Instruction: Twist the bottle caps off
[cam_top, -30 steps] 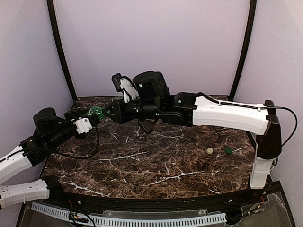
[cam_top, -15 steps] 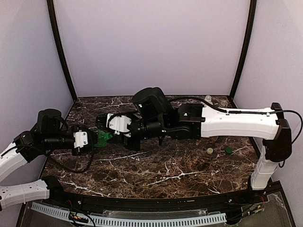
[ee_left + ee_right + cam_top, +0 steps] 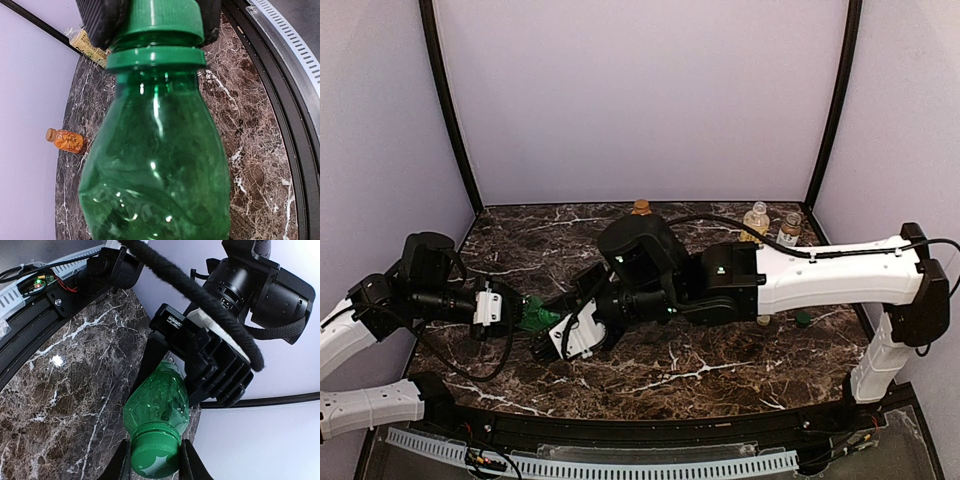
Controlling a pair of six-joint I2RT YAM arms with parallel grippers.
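**Between the two grippers, a green cap is being held for unscrewing**

Around the green cap point(image 3: 150, 456), the right gripper point(image 3: 154, 466) is being pressed shut, one finger at each side. The green bottle point(image 3: 155, 165) is being clamped round its belly by the left gripper point(image 3: 512, 312), whose jaws are standing part open to that width. The bottle is being held roughly level over the near left part of the table point(image 3: 720, 380), neck toward the right arm. The cap is sitting close against the neck ring, so loosening is judged as barely begun, if at all. Next, a turn of the right wrist about the bottle's axis is being called for, with the body held against turning. An orange bottle point(image 3: 641, 207) is standing capped at the back.
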